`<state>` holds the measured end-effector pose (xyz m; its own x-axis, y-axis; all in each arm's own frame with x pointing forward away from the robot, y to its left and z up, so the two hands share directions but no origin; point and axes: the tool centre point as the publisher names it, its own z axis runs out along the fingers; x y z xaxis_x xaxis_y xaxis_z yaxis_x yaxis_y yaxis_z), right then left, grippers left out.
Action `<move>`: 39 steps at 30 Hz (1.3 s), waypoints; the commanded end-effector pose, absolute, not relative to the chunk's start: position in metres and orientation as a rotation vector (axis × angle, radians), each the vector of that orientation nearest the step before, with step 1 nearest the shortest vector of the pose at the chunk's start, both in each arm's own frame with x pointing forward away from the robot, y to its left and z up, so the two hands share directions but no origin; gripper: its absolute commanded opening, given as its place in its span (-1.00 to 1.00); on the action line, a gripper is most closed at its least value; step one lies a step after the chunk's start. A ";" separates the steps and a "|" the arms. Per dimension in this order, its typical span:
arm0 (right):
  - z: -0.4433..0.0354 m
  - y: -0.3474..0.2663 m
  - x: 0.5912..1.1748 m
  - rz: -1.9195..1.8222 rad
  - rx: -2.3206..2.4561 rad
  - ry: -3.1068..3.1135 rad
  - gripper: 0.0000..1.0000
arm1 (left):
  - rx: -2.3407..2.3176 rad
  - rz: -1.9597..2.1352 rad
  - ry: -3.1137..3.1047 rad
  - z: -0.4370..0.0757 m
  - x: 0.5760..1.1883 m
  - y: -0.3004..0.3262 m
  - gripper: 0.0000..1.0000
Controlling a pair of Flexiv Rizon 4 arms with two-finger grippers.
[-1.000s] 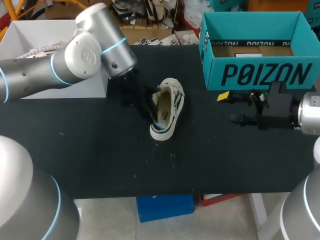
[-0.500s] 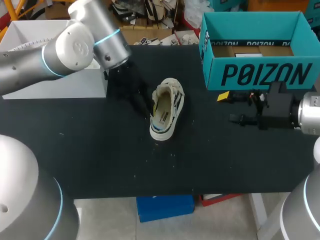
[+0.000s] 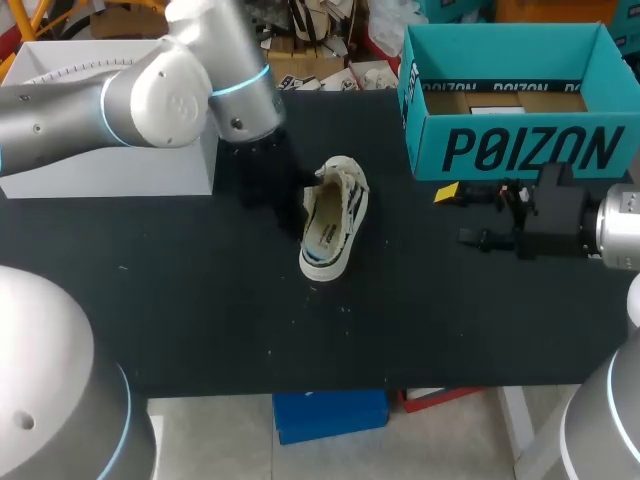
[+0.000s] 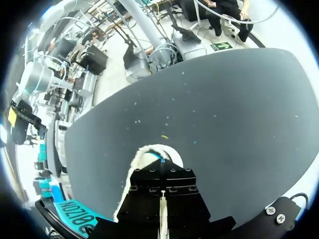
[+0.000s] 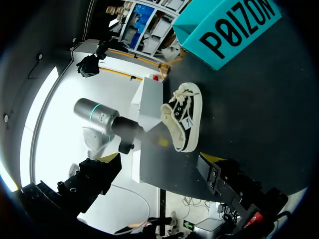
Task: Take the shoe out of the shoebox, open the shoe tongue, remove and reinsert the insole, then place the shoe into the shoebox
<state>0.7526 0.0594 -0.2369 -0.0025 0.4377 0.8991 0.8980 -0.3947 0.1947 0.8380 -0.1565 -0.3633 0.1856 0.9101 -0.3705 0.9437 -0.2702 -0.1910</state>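
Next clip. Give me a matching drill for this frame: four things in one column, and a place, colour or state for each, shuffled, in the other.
1 shoe
2 shoebox
3 right gripper
4 table

a teal, at the table's back right
b black
c on the table's middle, outside the shoebox
d fingers apart, just in front of the shoebox

Pairs: 1-c, 2-a, 3-d, 4-b

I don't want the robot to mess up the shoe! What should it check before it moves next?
1. Shoe out of the shoebox, lying on the table: ok.
2. Shoebox top open: ok.
3. Right gripper jaws open, apart from the shoe: ok.
4. Left gripper close beside the shoe: ok.
5. Left gripper holding the shoe: cannot tell.
6. Insole lying flat inside: cannot tell.
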 end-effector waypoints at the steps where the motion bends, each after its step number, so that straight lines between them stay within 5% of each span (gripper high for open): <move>1: -0.237 0.060 0.753 -1.377 -1.841 -1.377 1.00 | 2.378 -0.608 1.863 -0.370 0.837 -0.163 -1.00; 39: -0.237 0.060 0.753 -1.377 -1.841 -1.377 1.00 | 2.455 -0.433 1.879 -0.411 0.850 -0.184 -1.00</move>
<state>0.7526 0.0594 -0.2369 -0.0025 0.4377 0.8991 0.8980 -0.3947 0.1947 0.8531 -0.1801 -0.4093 0.2505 0.9360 -0.2475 0.9315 -0.3026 -0.2017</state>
